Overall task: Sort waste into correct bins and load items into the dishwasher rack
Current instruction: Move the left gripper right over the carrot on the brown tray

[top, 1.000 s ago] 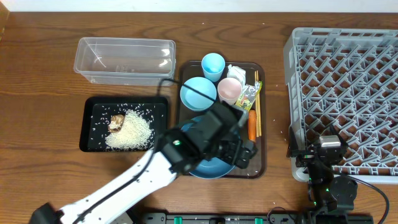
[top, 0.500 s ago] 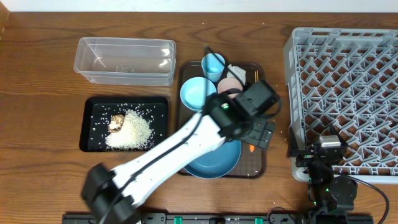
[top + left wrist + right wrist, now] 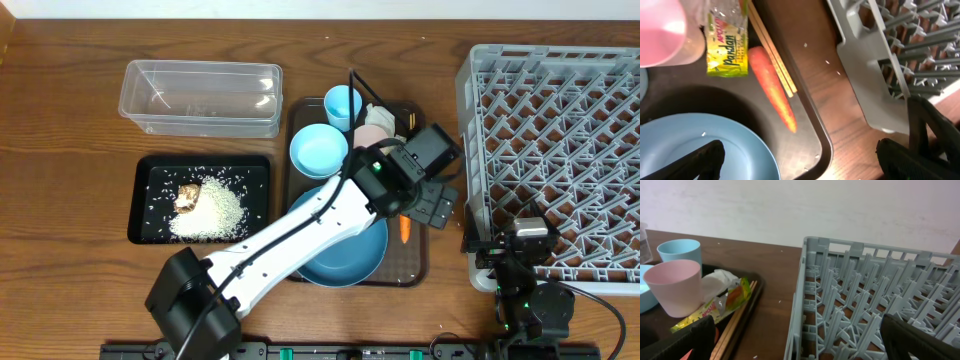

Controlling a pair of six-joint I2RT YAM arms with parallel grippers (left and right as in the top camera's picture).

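**Reader:** Overhead view. How far along is the sorting?

**Operator:** Partly done, I judge. The loose white rice (image 3: 210,213) and the brown food lump (image 3: 186,198) lie in the shallow black rectangular tray (image 3: 142,232). The clear plastic rectangular tub (image 3: 135,100) shows nothing inside, and nothing is loaded in the large grey lattice dishwasher rack (image 3: 560,130). Waiting on the flat brown serving tray (image 3: 293,130) are the large blue round plate (image 3: 345,262), the pale blue bowl (image 3: 318,150), the light-blue cup (image 3: 340,100) and the tapered orange carrot (image 3: 404,231).

**Reader:** Left wrist view?

**Operator:** My left gripper (image 3: 800,162) hangs over the serving tray's right edge, its black fingers spread wide and holding nothing. Between them lies the carrot, smooth and tapered. It lies just beside the pair of thin wooden chopsticks (image 3: 772,55), which are straight and pale. The glossy yellow-green snack wrapper (image 3: 727,42) lies flat and printed next to the matte pinkish-white cup (image 3: 660,30). A few stray grains dot the wooden table (image 3: 825,90).

**Reader:** Right wrist view?

**Operator:** My right gripper (image 3: 800,347) sits low at the rack's near corner, jaws likewise apart and empty, well away from the waste. The rack is rigid moulded plastic, all upright pegs. The crumpled white paper (image 3: 717,282), soft and creased, rests on the serving tray behind the pinkish-white cup.
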